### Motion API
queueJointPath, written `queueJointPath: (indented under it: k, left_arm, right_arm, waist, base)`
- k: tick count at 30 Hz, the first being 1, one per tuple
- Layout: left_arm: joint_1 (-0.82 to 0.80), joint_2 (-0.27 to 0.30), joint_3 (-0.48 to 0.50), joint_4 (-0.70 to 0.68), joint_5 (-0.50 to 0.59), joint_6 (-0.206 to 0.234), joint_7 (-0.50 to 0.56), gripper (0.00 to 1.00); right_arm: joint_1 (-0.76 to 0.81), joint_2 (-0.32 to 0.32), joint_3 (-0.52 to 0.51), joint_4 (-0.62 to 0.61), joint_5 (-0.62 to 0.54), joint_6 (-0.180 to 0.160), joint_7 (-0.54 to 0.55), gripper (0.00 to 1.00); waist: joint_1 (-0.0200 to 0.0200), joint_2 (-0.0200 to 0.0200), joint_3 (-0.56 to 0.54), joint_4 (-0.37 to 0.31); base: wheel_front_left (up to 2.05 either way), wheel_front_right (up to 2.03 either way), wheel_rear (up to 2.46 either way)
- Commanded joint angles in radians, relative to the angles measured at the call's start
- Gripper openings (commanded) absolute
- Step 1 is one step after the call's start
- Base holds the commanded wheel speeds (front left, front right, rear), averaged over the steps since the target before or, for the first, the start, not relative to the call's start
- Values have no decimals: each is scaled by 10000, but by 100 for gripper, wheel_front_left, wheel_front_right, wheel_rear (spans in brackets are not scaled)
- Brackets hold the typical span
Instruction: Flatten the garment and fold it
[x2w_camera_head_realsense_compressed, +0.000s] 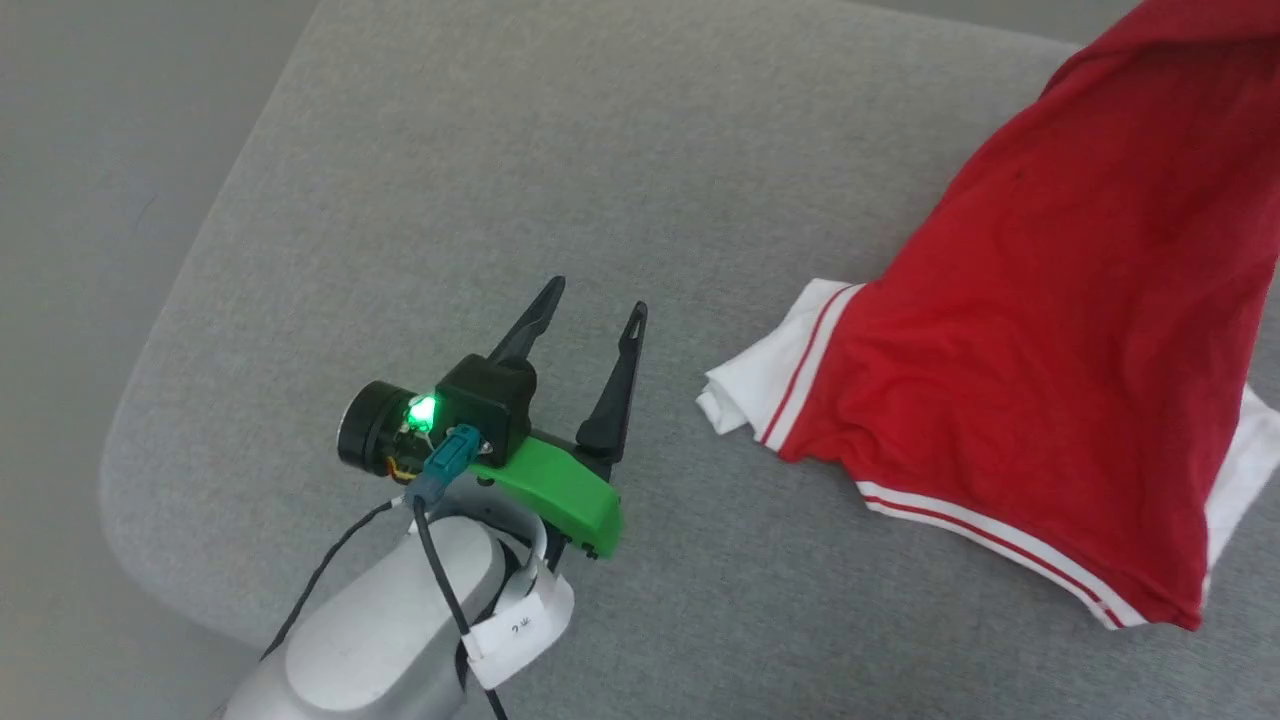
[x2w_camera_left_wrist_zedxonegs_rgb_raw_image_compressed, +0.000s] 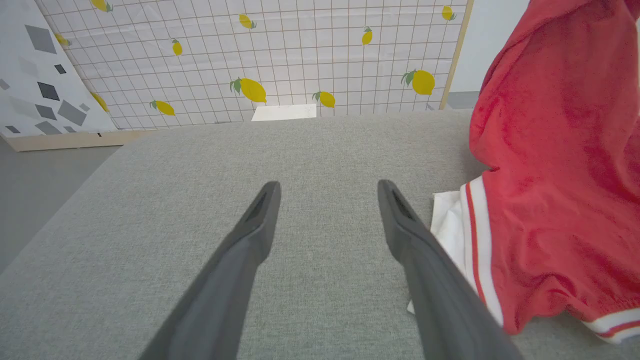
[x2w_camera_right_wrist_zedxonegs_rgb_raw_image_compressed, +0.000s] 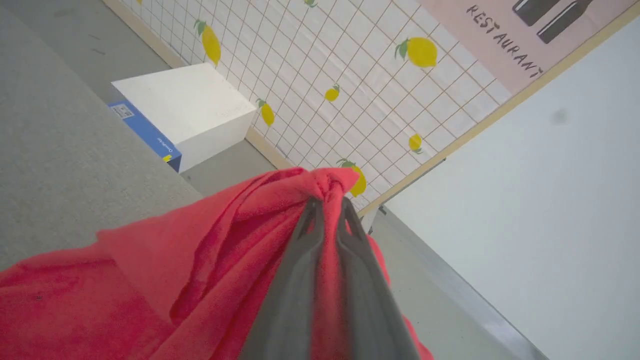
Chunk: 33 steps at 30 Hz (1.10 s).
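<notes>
The red garment (x2w_camera_head_realsense_compressed: 1040, 330) hangs from the upper right down onto the grey cushion, its striped hem and white lining bunched on the surface. My left gripper (x2w_camera_head_realsense_compressed: 595, 300) stands open above the cushion, left of the garment's white corner and apart from it. In the left wrist view the left gripper (x2w_camera_left_wrist_zedxonegs_rgb_raw_image_compressed: 327, 192) has bare fabric between its fingers, with the garment (x2w_camera_left_wrist_zedxonegs_rgb_raw_image_compressed: 555, 165) draped at the right. In the right wrist view my right gripper (x2w_camera_right_wrist_zedxonegs_rgb_raw_image_compressed: 327, 205) is shut on a bunched fold of the garment (x2w_camera_right_wrist_zedxonegs_rgb_raw_image_compressed: 200, 260), lifted above the cushion.
The grey cushion (x2w_camera_head_realsense_compressed: 500, 180) has a rounded edge at the left, with floor beyond. A white and blue box (x2w_camera_right_wrist_zedxonegs_rgb_raw_image_compressed: 180, 115) stands on the floor by a lemon-patterned wall panel (x2w_camera_left_wrist_zedxonegs_rgb_raw_image_compressed: 280, 55). Bare cushion lies to the left of the garment.
</notes>
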Motion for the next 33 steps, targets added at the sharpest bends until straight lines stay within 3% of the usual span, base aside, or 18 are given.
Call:
queueJointPath:
  k: [1, 2, 3, 11, 19, 28, 33]
  left_arm:
    - [-173, -91, 74, 62, 118, -41, -86, 100]
    - [-173, -125, 105, 88, 129, -56, -100, 100]
    - [-166, -149, 135, 116, 141, -73, -111, 100]
    - [-118, -127, 306, 328, 173, -183, -146, 100]
    - [-56, 140, 484, 555, -81, -280, -60, 100]
    - [381, 487, 848, 640, -667, -187, 142, 100]
    - [610, 770, 952, 504, -915, -136, 409, 100]
  right_arm:
    - [-15, 100, 293, 334, -30, -17, -158, 0]
    - [-16, 107, 554, 638, -46, -17, -268, 45]
    - [-1, 139, 786, 922, 25, -17, -322, 100]
    - [365, 496, 2057, 2030, 1331, -17, -853, 100]
    - [524, 741, 2471, 2338, 2773, -17, -1955, 100]
    - [1789, 808, 1881, 1499, 4406, -17, -3477, 100]
    - [3176, 756, 862, 438, 4757, -17, -4252, 100]
  waist:
    - [-2, 0, 570, 556]
    - [-2, 0, 598, 571]
    - [-2, 0, 613, 572]
    - [-2, 0, 426, 203]
    - [-2, 0, -485, -510]
    - [-2, 0, -1682, -1388]
    - [-2, 0, -1983, -1851]
  base:
    - [0, 0, 0]
    - [0, 0, 0]
    - [0, 0, 0]
    - [0, 0, 0]
    - [0, 0, 0]
    - [0, 0, 0]
    - [0, 0, 0]
